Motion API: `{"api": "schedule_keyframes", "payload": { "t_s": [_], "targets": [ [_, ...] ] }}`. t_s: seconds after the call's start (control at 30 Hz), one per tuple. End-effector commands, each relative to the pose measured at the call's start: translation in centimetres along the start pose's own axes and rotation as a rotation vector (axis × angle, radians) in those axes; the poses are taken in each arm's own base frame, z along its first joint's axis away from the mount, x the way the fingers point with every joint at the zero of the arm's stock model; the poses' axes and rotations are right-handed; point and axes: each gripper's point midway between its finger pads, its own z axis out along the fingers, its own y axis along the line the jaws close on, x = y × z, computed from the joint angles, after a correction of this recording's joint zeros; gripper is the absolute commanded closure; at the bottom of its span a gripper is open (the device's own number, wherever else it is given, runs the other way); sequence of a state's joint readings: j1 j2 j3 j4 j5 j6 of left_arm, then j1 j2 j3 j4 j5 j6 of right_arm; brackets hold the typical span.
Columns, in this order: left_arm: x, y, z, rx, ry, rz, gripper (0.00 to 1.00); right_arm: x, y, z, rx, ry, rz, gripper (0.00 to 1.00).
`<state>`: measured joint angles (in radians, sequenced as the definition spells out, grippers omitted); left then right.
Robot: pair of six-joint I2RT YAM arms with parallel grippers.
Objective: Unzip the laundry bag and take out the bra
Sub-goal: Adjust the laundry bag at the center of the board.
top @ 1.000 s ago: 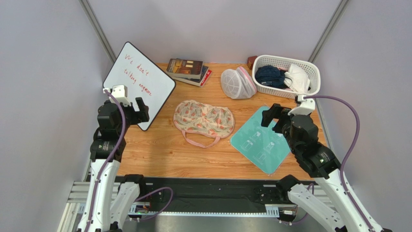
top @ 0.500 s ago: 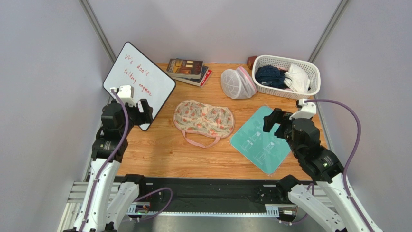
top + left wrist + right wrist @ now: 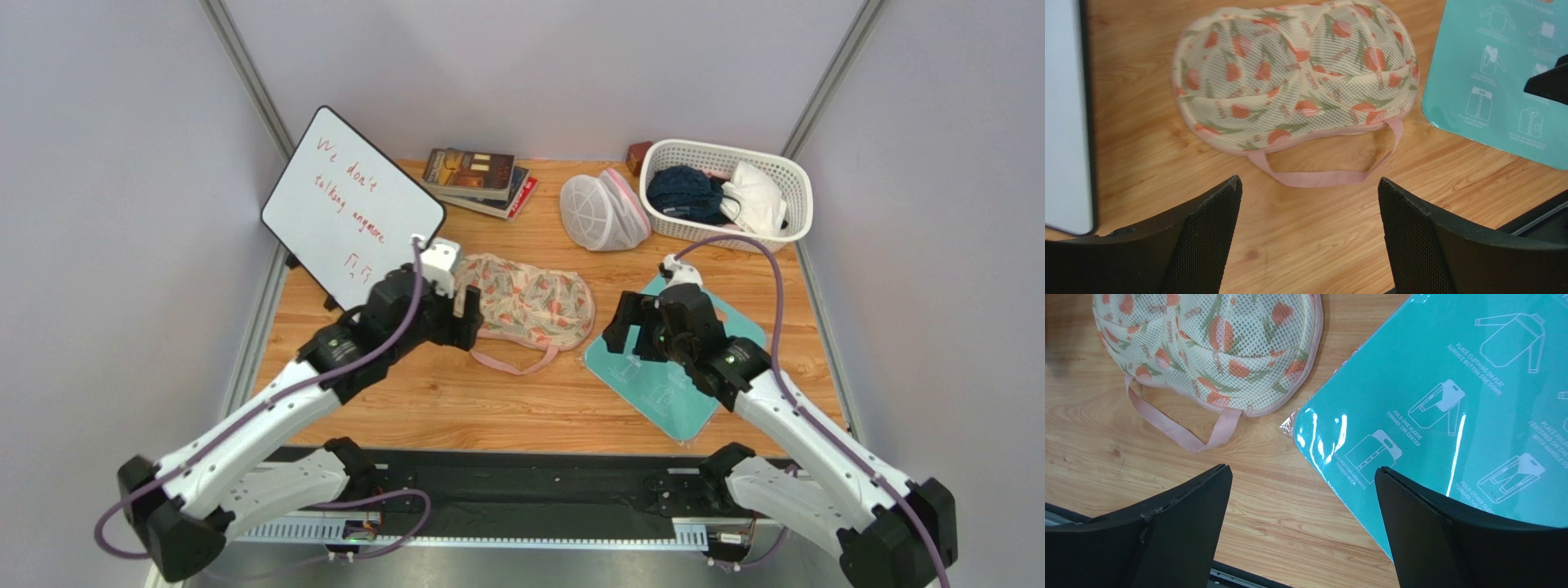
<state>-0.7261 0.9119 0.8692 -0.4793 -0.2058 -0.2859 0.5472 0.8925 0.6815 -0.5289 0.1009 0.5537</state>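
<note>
Wooden table [image 3: 405, 404]: laundry bag [image 3: 530, 300]; basket [image 3: 705, 229], perhaps clothes [image 3: 685, 192]

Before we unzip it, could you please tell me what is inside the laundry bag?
The laundry bag looks closed; only its floral mesh shows, and any contents are covered.

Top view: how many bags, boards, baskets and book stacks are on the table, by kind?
Bags: 2, floral laundry bag, white mesh bag
Boards: 2, whiteboard, teal folding board
Basket: 1
Book stack: 1
Total: 6
</note>
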Motion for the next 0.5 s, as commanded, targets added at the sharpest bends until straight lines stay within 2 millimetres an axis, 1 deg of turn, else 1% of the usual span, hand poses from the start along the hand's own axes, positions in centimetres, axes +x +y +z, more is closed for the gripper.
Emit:
{"api": "schedule_keyframes", "payload": {
  "t_s": [0.0, 0.03, 0.07, 0.1, 0.13, 0.17, 0.2, 0.23, 0.27, 0.3, 0.33, 0.37, 0.4, 0.43, 0.47],
  "targets": [
    [1.1, -4.0, 4.2, 0.093, 0.061, -0.108, 0.12, -2.9, 3.3, 2.1, -0.094, -0.059, 0.016, 0.05],
    [1.7, -4.5, 5.7, 0.097, 0.088, -0.110, 0.12, -3.0, 3.6, 2.6, -0.100, -0.052, 0.008, 0.05],
    [2.1, -4.6, 6.4, 0.093, 0.104, -0.109, 0.11, -2.7, 3.6, 3.7, -0.090, -0.028, -0.001, 0.05],
    [1.7, -4.7, 6.8, 0.088, 0.103, -0.107, 0.11, -3.2, 3.7, 4.2, -0.095, -0.039, -0.007, 0.05],
    [2.5, -4.6, 7.9, 0.072, 0.132, -0.098, 0.10, -3.7, 4.1, 4.6, -0.100, -0.037, -0.005, 0.05],
    [2.7, -4.6, 8.3, 0.069, 0.145, -0.088, 0.09, -3.2, 3.8, 5.9, -0.084, -0.002, -0.003, 0.06],
    [2.2, -4.9, 8.7, 0.075, 0.144, -0.086, 0.09, -3.8, 3.3, 6.6, -0.069, -0.010, 0.009, 0.07],
    [2.9, -5.2, 9.5, 0.082, 0.169, -0.078, 0.09, -4.0, 3.9, 7.0, -0.102, 0.007, 0.016, 0.07],
    [3.0, -5.2, 9.9, 0.084, 0.177, -0.077, 0.08, -3.9, 3.7, 8.2, -0.098, 0.019, 0.022, 0.09],
    [3.3, -5.2, 10.2, 0.083, 0.191, -0.075, 0.08, -4.1, 3.4, 8.9, -0.103, 0.027, 0.033, 0.09],
    [4.1, -5.1, 10.9, 0.078, 0.219, -0.074, 0.08, -4.7, 3.7, 9.4, -0.113, 0.023, 0.034, 0.10],
    [4.7, -4.7, 11.2, 0.068, 0.238, -0.084, 0.08, -4.3, 3.5, 10.7, -0.108, 0.049, 0.036, 0.12],
    [5.3, -4.4, 11.5, 0.059, 0.254, -0.094, 0.08, -4.2, 3.5, 11.3, -0.121, 0.068, 0.040, 0.13],
    [5.5, -4.3, 11.7, 0.066, 0.253, -0.104, 0.08, -4.3, 3.7, 11.9, -0.129, 0.077, 0.039, 0.14],
    [6.4, -3.9, 11.7, 0.061, 0.263, -0.114, 0.08, -4.2, 3.7, 13.2, -0.130, 0.094, 0.043, 0.15]
  ]
}}
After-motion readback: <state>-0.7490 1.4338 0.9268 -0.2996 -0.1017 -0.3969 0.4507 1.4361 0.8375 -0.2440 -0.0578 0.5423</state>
